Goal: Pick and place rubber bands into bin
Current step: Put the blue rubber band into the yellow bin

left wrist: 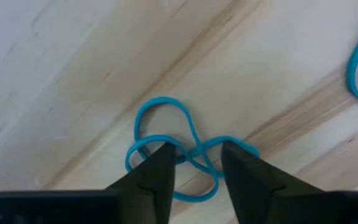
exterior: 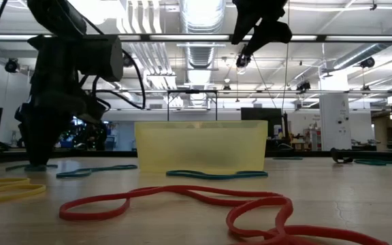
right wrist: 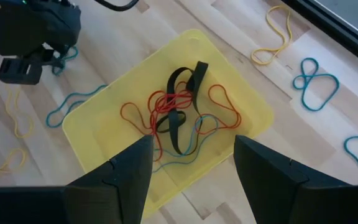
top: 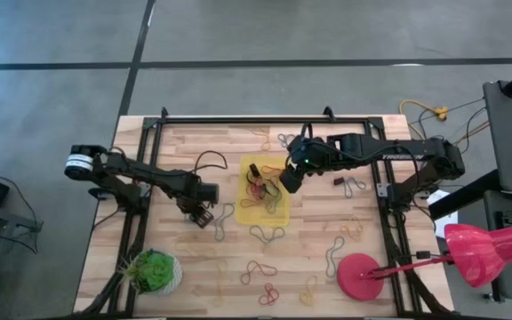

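Observation:
A blue rubber band (left wrist: 143,118), twisted into a figure of eight, lies flat on the wooden table. My left gripper (left wrist: 196,163) points down at it, open, with one finger on each side of the band's crossed middle. In the high view this gripper (top: 201,216) is left of the yellow bin (top: 243,213). The bin (right wrist: 253,106) holds red, black and blue rubber bands (right wrist: 176,109). My right gripper (right wrist: 191,168) hangs open above the bin, holding nothing. My left gripper comes from above, pointing down, its fingertips (left wrist: 161,163) at the band's crossed middle (left wrist: 194,152) with the crossing in the gap between them. I cannot tell whether the fingers touch the band. The band lies slack on the table.
Several loose bands lie around the bin: teal ones (top: 268,234) close to it, red (top: 258,269) and yellow (top: 309,289) ones nearer the front. A green plant ball (top: 154,271) stands front left and a red disc (top: 360,276) front right.

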Action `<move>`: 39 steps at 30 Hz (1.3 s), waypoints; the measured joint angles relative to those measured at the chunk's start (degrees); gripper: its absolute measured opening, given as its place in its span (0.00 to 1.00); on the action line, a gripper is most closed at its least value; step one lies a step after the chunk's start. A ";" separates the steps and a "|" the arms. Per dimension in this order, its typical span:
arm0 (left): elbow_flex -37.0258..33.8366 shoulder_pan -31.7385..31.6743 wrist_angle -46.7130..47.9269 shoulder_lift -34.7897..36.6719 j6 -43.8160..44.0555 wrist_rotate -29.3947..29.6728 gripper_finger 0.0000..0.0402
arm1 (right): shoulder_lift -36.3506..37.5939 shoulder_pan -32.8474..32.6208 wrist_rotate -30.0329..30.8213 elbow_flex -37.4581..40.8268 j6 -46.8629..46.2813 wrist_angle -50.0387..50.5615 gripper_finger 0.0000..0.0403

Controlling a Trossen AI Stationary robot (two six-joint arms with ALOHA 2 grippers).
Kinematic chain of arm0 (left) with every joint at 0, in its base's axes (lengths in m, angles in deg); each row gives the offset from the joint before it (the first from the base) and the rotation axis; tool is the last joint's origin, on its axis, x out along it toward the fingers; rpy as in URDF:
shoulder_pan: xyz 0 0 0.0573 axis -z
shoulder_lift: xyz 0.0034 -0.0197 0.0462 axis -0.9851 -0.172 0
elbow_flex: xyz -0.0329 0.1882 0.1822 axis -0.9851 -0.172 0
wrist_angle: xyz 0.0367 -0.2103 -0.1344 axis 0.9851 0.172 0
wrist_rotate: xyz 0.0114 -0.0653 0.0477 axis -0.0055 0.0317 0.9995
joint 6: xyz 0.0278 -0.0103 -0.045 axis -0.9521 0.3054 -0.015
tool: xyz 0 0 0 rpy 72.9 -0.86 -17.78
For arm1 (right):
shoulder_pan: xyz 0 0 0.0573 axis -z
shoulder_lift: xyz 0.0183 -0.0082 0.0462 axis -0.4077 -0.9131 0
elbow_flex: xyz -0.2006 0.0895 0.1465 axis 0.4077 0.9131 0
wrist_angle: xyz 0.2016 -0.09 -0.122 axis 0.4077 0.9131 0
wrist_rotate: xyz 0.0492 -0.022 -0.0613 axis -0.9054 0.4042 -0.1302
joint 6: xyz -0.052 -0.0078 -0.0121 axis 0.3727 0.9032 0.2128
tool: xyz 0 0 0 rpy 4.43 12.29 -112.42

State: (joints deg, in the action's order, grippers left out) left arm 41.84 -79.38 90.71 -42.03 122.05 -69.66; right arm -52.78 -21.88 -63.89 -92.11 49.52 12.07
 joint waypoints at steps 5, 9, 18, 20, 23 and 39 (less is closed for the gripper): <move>-2.75 0.02 -4.13 0.00 -0.52 0.24 0.11 | 0.00 -0.02 1.08 0.00 -0.29 -0.02 0.52; -2.73 0.08 -5.35 0.36 -0.50 0.21 0.01 | 0.00 0.00 1.46 0.00 -0.27 -0.04 0.52; 7.64 0.02 -7.40 16.72 -0.09 9.14 0.00 | 0.00 0.00 1.46 0.00 1.37 0.99 0.52; 11.05 0.04 -8.91 19.49 -0.71 12.25 0.00 | 0.00 0.00 1.45 0.00 1.91 2.50 0.52; 15.69 -1.85 -9.63 21.00 -5.09 15.32 0.00 | 0.00 0.00 1.46 0.00 3.14 4.96 0.52; 37.70 -5.81 -5.46 -12.51 -23.00 5.64 0.26 | 0.07 -2.08 1.67 0.26 5.13 14.25 0.52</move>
State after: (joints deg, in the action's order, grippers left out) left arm 79.53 -85.20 85.24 -54.54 99.05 -64.02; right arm -52.72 -23.97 -62.23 -91.85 54.65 26.32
